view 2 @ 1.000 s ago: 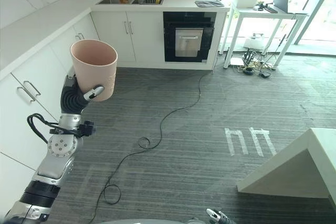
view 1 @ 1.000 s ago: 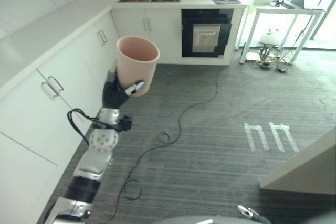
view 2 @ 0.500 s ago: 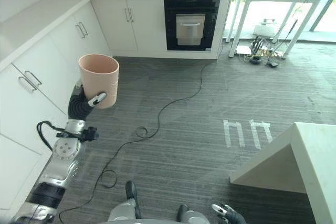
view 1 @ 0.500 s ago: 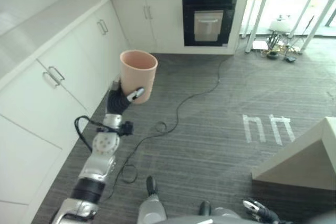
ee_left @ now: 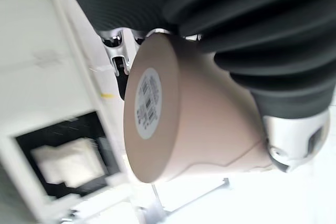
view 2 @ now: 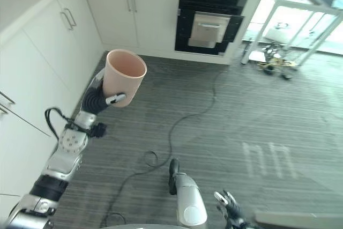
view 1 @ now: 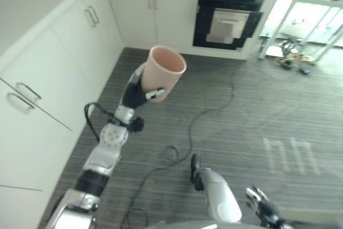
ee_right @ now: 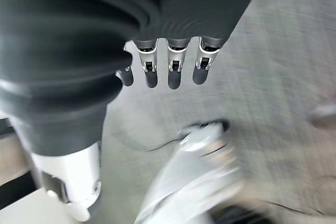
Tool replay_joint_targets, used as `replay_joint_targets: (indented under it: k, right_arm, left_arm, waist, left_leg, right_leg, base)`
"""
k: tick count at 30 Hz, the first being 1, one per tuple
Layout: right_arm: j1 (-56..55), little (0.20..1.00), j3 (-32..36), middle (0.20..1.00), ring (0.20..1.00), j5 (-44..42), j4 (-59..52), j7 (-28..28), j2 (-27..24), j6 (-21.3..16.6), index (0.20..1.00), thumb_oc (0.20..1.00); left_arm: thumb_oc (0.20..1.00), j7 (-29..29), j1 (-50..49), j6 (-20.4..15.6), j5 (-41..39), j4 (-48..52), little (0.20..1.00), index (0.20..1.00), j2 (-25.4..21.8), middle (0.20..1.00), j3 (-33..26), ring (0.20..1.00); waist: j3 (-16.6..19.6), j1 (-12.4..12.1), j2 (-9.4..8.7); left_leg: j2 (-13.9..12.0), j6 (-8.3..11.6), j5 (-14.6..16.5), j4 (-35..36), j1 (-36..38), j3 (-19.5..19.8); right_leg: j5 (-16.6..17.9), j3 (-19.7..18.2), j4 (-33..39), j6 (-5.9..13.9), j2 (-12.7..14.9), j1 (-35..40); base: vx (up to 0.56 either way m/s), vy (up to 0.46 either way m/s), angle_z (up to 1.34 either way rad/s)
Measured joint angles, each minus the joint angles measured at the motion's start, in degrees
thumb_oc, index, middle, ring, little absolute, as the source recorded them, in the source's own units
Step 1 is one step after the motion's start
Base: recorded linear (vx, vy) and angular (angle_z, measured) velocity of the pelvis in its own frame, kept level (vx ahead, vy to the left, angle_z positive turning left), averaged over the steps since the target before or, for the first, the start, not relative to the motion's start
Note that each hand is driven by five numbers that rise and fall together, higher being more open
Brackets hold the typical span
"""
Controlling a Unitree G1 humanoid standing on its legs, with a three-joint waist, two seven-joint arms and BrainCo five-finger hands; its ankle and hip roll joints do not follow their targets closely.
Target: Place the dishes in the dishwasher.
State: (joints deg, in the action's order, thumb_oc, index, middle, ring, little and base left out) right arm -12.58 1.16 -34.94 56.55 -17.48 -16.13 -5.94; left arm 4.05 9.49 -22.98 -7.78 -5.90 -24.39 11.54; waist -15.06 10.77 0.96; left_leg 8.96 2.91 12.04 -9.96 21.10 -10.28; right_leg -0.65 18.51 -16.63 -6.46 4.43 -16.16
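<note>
A tall pale pink cup (view 1: pixel 163 73) is held up in the air over the grey floor, tilted with its open mouth toward the oven. My left hand (view 1: pixel 137 93) is shut on its lower part, thumb across the front. In the left wrist view the cup's base (ee_left: pixel 146 97) carries a round white sticker, and my thumb (ee_left: pixel 294 136) presses on the cup's side. My right hand (view 1: pixel 261 208) hangs low at the bottom right, open and holding nothing; its fingers (ee_right: pixel 175 66) are relaxed above the floor.
White base cabinets (view 1: pixel 48 73) with metal handles run along the left and the far wall. A black built-in oven (view 1: pixel 228 22) sits in the far run. A white table (view 1: pixel 316 12) with clutter under it stands at the far right. White marks (view 1: pixel 286 154) lie on the grey floor.
The camera has shifted, so the whole scene sits differently. The cup stays in my left hand and now leans more toward the oven. My right hand shows further into view.
</note>
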Motion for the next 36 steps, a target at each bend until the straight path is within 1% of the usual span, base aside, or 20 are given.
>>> replay_joint_targets:
  k: [1,2,3,4,5,6,7,8,9,11,13,16,17,18,21,25,29,32,33,36]
  right_arm:
    - [1.22,1.0,-0.23,1.0,1.0,0.0,2.69,0.26,-0.13,0.19,1.0,1.0]
    - [1.43,1.0,-0.24,1.0,1.0,0.01,-1.42,0.51,-0.85,1.13,1.0,1.0]
    - [4.17,1.0,-1.65,1.0,1.0,0.03,-4.9,0.19,-0.65,-0.54,1.0,1.0]
    - [5.94,1.0,-3.1,1.0,1.0,0.16,-5.39,-0.23,-0.96,-1.14,1.0,1.0]
    - [8.52,1.0,-4.92,1.0,1.0,0.22,-5.56,-0.85,-2.43,-1.77,1.0,1.0]
    - [8.06,1.0,-4.67,1.0,1.0,0.06,-5.88,-1.01,-1.02,-2.24,1.0,1.0]
    - [6.86,1.0,-2.69,1.0,1.0,0.06,-5.31,-1.7,-0.59,-1.95,1.0,1.0]
    - [7.69,1.0,-0.64,1.0,1.0,0.03,-2.32,-1.53,0.12,-1.39,1.0,1.0]
    - [8.99,1.0,-0.7,1.0,1.0,0.04,-0.59,-1.61,-0.23,-1.23,1.0,1.0]
    - [10.64,1.0,-3.0,1.0,1.0,0.06,0.2,-2.06,-0.39,-1.2,1.0,1.0]
    - [9.62,1.0,-5.51,1.0,1.0,0.08,-1.48,-2.91,-0.16,-1.91,1.0,1.0]
    - [8.16,1.0,-8.62,1.0,1.0,0.18,-0.69,-2.84,-0.79,-2.0,1.0,1.0]
    - [7.72,1.0,-9.44,1.0,1.0,0.52,-0.52,-2.8,-0.03,-1.81,1.0,1.0]
    - [6.79,1.0,-9.33,1.0,1.0,0.74,-0.73,-2.89,-0.02,-1.85,1.0,1.0]
    - [5.78,1.0,-8.49,1.0,1.0,1.42,0.37,-2.7,0.41,-2.02,1.0,1.0]
    - [6.51,1.0,-9.42,1.0,1.0,2.33,-0.9,-2.73,0.93,-2.07,1.0,1.0]
    - [7.4,1.0,-8.85,1.0,1.0,2.43,-2.13,-1.82,2.15,-2.11,1.0,1.0]
    - [7.73,1.0,-8.6,1.0,1.0,2.66,-3.56,0.07,2.81,-2.11,1.0,1.0]
    - [7.73,1.0,-8.62,1.0,1.0,2.95,-4.65,0.61,2.93,-2.05,1.0,1.0]
    - [7.94,1.0,-8.54,1.0,1.0,3.02,-5.89,0.98,1.1,-2.1,1.0,1.0]
  left_arm:
    - [0.2,0.11,-0.65,0.1,0.04,-0.12,0.2,0.2,1.36,0.2,0.23,0.2]
    - [0.2,0.43,-2.95,0.44,0.13,1.38,0.2,0.2,3.31,0.2,0.58,0.2]
    - [0.2,0.55,-2.82,0.53,0.19,2.0,0.2,0.2,0.08,0.2,0.59,0.2]
    - [0.2,0.62,-2.57,0.63,0.18,3.13,0.2,0.2,-2.23,0.2,0.11,0.2]
    - [0.2,0.88,-4.32,0.43,-0.18,5.98,0.2,0.2,-2.73,0.2,-3.19,0.2]
    - [0.2,0.68,-4.9,0.55,-0.3,7.39,0.2,0.2,-4.78,0.2,-4.01,0.2]
    - [0.2,-0.06,-3.29,0.63,-0.13,7.73,0.2,0.2,-4.72,0.2,-3.48,0.2]
    - [0.2,-0.72,-2.75,-0.11,-0.13,8.09,0.2,0.2,-3.93,0.2,-3.17,0.2]
    - [0.2,-1.02,-3.37,-0.69,-0.13,6.73,0.2,0.2,-3.95,0.2,-2.93,0.2]
    - [0.2,-1.04,-4.48,0.11,-0.11,3.07,0.2,0.2,-5.51,0.2,-2.9,0.2]
    - [0.2,-0.83,-4.54,0.51,-0.14,1.91,0.2,0.2,-6.07,0.2,-2.5,0.2]
    - [0.2,-0.67,-4.61,-0.13,-0.14,2.03,0.2,0.2,-5.57,0.2,-2.59,0.2]
    - [0.2,-0.23,-4.71,0.15,-0.27,1.86,0.2,0.2,-5.43,0.2,-3.03,0.2]
    - [0.2,-0.33,-4.57,0.41,-0.21,1.96,0.2,0.2,-5.42,0.2,-2.51,0.2]
    - [0.2,-0.73,-2.7,0.61,-0.18,1.26,0.2,0.2,-5.43,0.2,-2.86,0.2]
    - [0.2,-1.13,-2.19,0.42,-0.19,1.09,0.2,0.2,-5.02,0.2,-5.18,0.2]
    - [0.2,-2.47,-2.07,0.42,-0.2,1.09,0.2,0.2,-5.14,0.2,-5.35,0.2]
    - [0.2,-2.88,-1.79,0.27,-0.03,1.15,0.2,0.2,-5.14,0.2,-4.56,0.2]
    - [0.2,-2.21,-1.79,0.6,-0.02,1.08,0.2,0.2,-5.03,0.2,-3.99,0.2]
    - [0.2,-0.94,-1.48,0.68,0.2,1.57,0.2,0.2,-4.35,0.2,-2.43,0.2]
  waist:
    - [0.01,0.09,0.24]
    - [0.91,-1.48,2.23]
    - [2.54,-2.51,1.57]
    - [2.86,-2.94,0.21]
    - [2.81,-3.83,0.24]
    - [4.03,-4.65,-3.34]
    - [4.45,-3.79,-3.66]
    - [4.28,-5.96,-4.01]
    - [3.69,-8.14,-4.51]
    - [3.09,-8.97,-4.57]
    - [3.14,-7.89,-3.7]
    - [4.91,-9.01,-1.63]
    - [5.35,-9.3,-2.56]
    - [5.33,-8.7,-2.25]
    - [4.51,-6.79,-1.48]
    - [4.57,-8.29,-0.71]
    - [4.33,-9.89,-0.44]
    - [3.99,-9.8,-0.77]
    - [3.33,-9.86,-0.91]
    - [1.51,-9.21,2.13]
  left_leg:
    - [0.07,2.22,-1.29,-1.01,1.05,0.75]
    - [-3.52,1.73,-4.0,-15.07,-1.86,-4.46]
    - [-7.99,0.26,-1.04,-21.73,-7.92,-5.71]
    - [-9.5,1.32,-3.03,-22.7,-11.73,-4.11]
    - [-9.87,6.2,-15.12,-32.95,-16.3,-2.76]
    - [-10.44,8.01,-25.49,-41.1,-20.81,-3.7]
    - [-14.36,5.21,-25.38,-54.41,-29.53,-4.61]
    - [-15.32,1.14,-15.73,-57.91,-36.45,-3.82]
    - [-13.34,-1.31,-9.42,-51.08,-39.8,-2.82]
    - [-11.36,-1.98,-7.3,-33.38,-41.32,-3.57]
    - [-9.42,-4.88,-11.82,-10.12,-39.89,-5.63]
    - [-5.2,-6.92,-13.51,4.17,-37.94,0.18]
    - [-3.79,-11.5,-17.34,2.73,-36.69,0.01]
    - [-3.63,-12.69,-21.73,3.99,-34.8,1.24]
    - [-2.35,-12.02,-21.35,10.46,-25.17,2.36]
    - [-0.8,-9.9,-15.57,9.89,-20.44,2.63]
    - [-0.18,-11.11,-13.54,10.32,-17.5,4.64]
    - [-1.88,-11.79,-12.33,10.47,-15.81,5.13]
    - [-3.08,-11.64,-11.27,10.11,-14.99,5.02]
    - [-5.62,-11.38,-9.3,10.42,-13.0,4.23]
  right_leg:
    - [-0.31,-1.74,-3.44,-0.57,0.49,0.12]
    - [-3.72,-5.02,-4.7,-5.34,-2.3,3.26]
    - [-5.44,-6.04,0.26,-4.81,-4.23,8.87]
    - [-7.06,-6.58,0.31,-5.94,-4.27,10.17]
    - [-14.29,0.35,-8.33,-6.73,-6.31,8.57]
    - [-15.68,0.89,0.47,-9.32,-7.48,12.76]
    - [-11.61,-0.46,4.92,-9.4,-9.25,15.08]
    - [-11.44,-2.96,5.09,-8.44,-9.9,15.86]
    - [-10.83,-6.3,7.58,-7.12,-9.87,18.72]
    - [-11.41,-8.21,11.51,-2.19,-9.15,25.51]
    - [-15.65,-8.53,11.99,5.15,-9.15,33.48]
    - [-19.32,-10.27,13.06,11.37,-8.14,40.61]
    - [-19.35,-11.51,11.63,12.17,-5.94,41.71]
    - [-21.45,-11.43,8.96,12.54,-5.15,40.83]
    - [-21.33,-11.35,12.92,11.54,-3.88,37.25]
    - [-16.94,-11.44,9.48,10.12,-1.32,29.71]
    - [-14.22,-11.13,1.56,10.75,-0.31,28.39]
    - [-11.17,-12.17,-19.38,17.0,-0.94,18.93]
    - [-8.88,-12.45,-30.88,19.19,-0.06,12.69]
    - [-11.74,-8.24,-28.12,16.84,4.1,6.78]
  base:
    - [0.77,-0.839,0.51]
    - [0.32,-0.409,-0.15]
    - [0.55,-0.669,-0.44]
    - [0.53,-0.695,-1.05]
    - [0.49,-0.575,-1.09]
    - [0.35,-0.299,-0.67]
    - [0.37,-0.13,-0.22]
    - [0.33,-0.016,-0.54]
    - [0.32,0.007,-1.23]
    - [0.3,0.06,-1.15]
    - [0.4,0.098,-0.82]
    - [0.38,0.081,-1.07]
    - [0.36,0.088,-1.17]
    - [0.33,0.109,-0.88]
    - [0.37,0.167,-0.26]
    - [0.26,0.141,-0.04]
    - [0.21,0.155,0.28]
    - [0.23,0.099,0.09]
    - [0.17,-0.027,-0.08]
    - [0.18,-0.141,-0.31]
